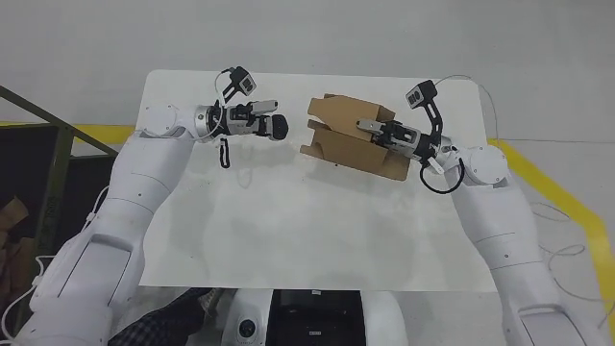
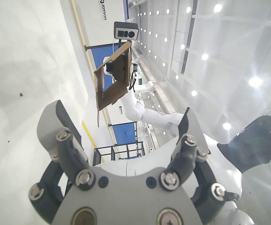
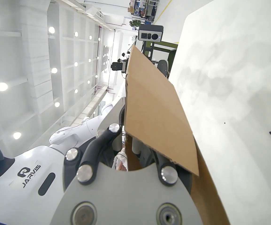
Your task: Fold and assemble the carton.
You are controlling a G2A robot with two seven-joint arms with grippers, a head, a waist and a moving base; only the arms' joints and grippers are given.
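The brown carton [image 1: 351, 135] is a partly opened sleeve with loose flaps, at the back middle-right of the white table [image 1: 288, 231]. My right gripper [image 1: 380, 133] is shut on one of its wall panels at the side nearest that arm. In the right wrist view the cardboard panel [image 3: 154, 118] runs between the fingers [image 3: 120, 118] and hides one of them. My left gripper [image 1: 276, 127] hovers a short way from the carton's other end, open and holding nothing. From the left wrist, the open gripper [image 2: 123, 108] faces the carton [image 2: 112, 80], whose hollow inside is visible.
A dark metal frame [image 1: 38, 144] with cardboard scraps [image 1: 14, 216] stands off the table's left side. A yellow floor line [image 1: 543, 168] runs past the right edge. The front half of the table is bare white surface.
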